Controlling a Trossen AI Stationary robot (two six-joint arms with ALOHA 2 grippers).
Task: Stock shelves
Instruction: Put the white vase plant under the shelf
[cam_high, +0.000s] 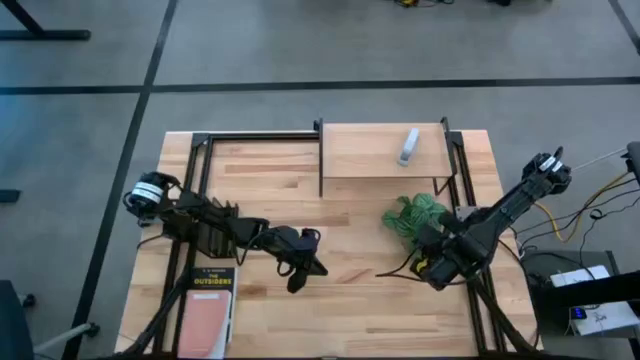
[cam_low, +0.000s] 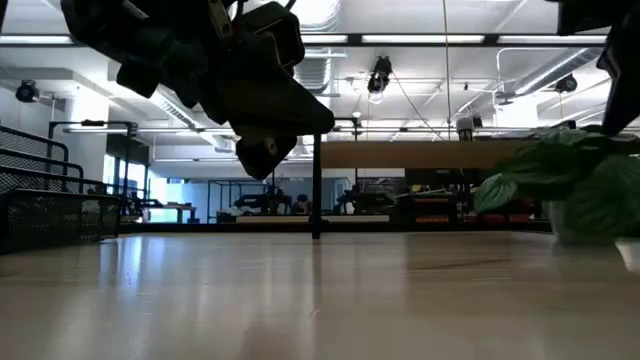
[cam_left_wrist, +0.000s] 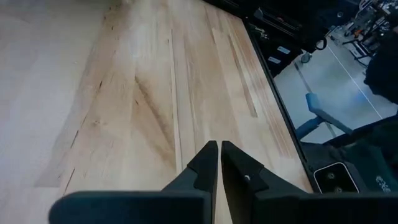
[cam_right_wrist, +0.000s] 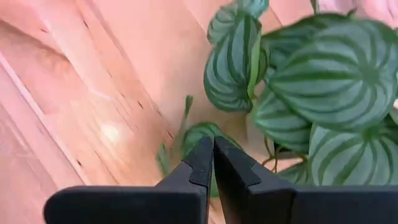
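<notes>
**Dark fingers closed on nothing, stocking barely begun**

Dark fingers (cam_right_wrist: 214, 163) of the right gripper (cam_high: 428, 268) fill the front of the right wrist view, pressed together with only a thin seam between them and nothing held. Just beyond their tips stands a potted plant (cam_right_wrist: 323, 81) with striped round leaves; some leaves come close to the fingertips, but I cannot tell whether any touch. From above, the plant (cam_high: 412, 215) sits just ahead of this gripper, between it and the shelf.

The left gripper (cam_high: 300, 270) hangs over bare bench (cam_high: 360, 310), and its fingers (cam_left_wrist: 205, 163) are likewise together and empty. A book (cam_high: 208, 308) lies on the bench behind and to one side of it, near the arm's base, well apart from the fingertips.

The shelf (cam_high: 365, 150), a light wood board on thin black legs, stands at the bench's far edge, well ahead of both grippers. On its top rests 1 small pale object (cam_high: 408, 146), which looks like a bottle, though it is too small to be sure.

As a judgement: 1 item appears stocked, and at least 2 things, the plant and the book, remain on the bench. Neither gripper carries anything, so no transfer is under way. The right gripper is nearest a candidate, but would have to spread its fingers before it could take the plant's pot, which the leaves largely hide.
</notes>
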